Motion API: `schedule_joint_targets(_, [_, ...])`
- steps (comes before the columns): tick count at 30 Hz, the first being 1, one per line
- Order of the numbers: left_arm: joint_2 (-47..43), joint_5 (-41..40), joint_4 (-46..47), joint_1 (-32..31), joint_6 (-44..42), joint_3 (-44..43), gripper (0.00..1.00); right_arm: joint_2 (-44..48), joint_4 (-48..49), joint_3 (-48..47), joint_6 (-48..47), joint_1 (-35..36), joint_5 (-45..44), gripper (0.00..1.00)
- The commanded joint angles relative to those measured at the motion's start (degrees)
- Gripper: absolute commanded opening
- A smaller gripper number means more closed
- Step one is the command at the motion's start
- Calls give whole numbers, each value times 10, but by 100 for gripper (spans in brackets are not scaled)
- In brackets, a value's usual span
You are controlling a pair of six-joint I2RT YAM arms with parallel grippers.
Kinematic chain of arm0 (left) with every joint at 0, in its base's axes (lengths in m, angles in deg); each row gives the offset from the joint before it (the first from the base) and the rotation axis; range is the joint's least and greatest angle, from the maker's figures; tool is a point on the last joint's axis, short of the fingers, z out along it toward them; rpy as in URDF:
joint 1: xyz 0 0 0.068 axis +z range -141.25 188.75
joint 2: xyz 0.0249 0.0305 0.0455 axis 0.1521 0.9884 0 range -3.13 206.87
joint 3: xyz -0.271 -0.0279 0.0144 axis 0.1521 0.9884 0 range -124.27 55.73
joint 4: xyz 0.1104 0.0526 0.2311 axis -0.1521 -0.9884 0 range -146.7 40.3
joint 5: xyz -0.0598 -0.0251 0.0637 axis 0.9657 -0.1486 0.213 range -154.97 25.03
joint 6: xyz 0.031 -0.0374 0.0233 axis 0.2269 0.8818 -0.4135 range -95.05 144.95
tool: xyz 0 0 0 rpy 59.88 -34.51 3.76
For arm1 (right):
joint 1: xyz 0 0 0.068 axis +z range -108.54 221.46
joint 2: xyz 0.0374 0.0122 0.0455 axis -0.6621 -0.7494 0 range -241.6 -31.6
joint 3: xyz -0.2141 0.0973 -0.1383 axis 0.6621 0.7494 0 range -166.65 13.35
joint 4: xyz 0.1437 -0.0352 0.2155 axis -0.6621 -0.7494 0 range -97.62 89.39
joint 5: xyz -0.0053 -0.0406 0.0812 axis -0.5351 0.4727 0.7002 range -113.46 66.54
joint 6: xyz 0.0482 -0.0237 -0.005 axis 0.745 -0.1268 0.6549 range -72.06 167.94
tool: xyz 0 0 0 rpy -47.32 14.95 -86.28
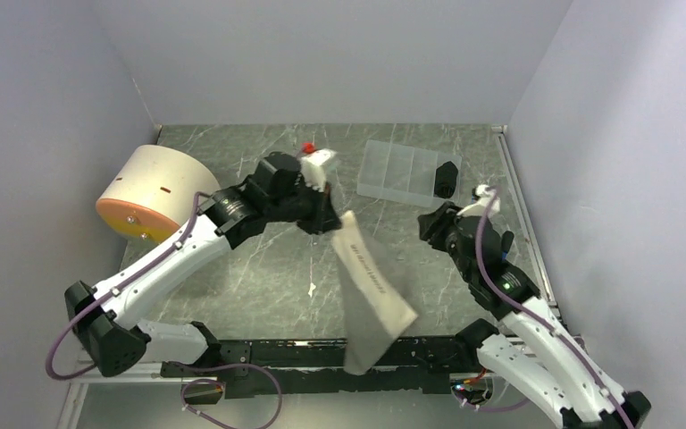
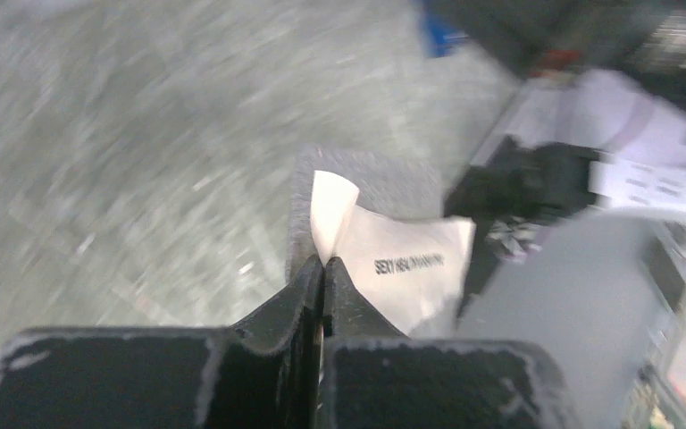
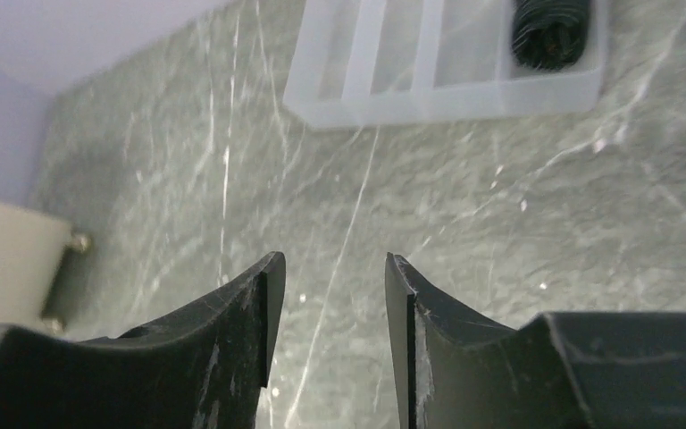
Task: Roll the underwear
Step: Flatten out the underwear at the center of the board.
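Underwear [image 1: 371, 286] hangs above the table [image 1: 259, 268] (a long grey strip, pale band with dark lettering), its top end pinched in the left gripper [image 2: 323, 268], fingers closed, while the right gripper [image 3: 332, 261] stands parted and empty.

The left arm [image 1: 161, 264] reaches from its base at 7 o'clock toward 1 o'clock, elbow low and wrist raised. The left tool [image 1: 326, 219] has its jaws pinched tight on an edge of the underwear [image 1: 371, 286]. The right arm [image 1: 518, 304] stretches from 5 o'clock toward 11 o'clock, and the right tool [image 1: 429, 225] tips downward, jaws apart with nothing between them.
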Motion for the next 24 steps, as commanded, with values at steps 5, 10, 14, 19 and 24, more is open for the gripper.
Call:
schedule_joint_targets(5, [-35, -36, 91, 190, 37, 269, 5, -142, 40, 35, -1, 0, 319, 55])
schedule_joint_targets(10, [-14, -49, 111, 225, 26, 331, 5, -201, 233, 151, 85, 27, 499, 60])
schedule_joint_targets(14, [-11, -56, 109, 238, 18, 342, 5, -274, 232, 150, 118, 127, 439, 60])
schedule_joint_targets(19, [-12, -56, 104, 249, 9, 345, 5, -304, 220, 155, 183, 215, 360, 59])
schedule_joint_targets(24, [-16, -45, 96, 252, -8, 341, 5, -322, 217, 179, 234, 249, 336, 59])
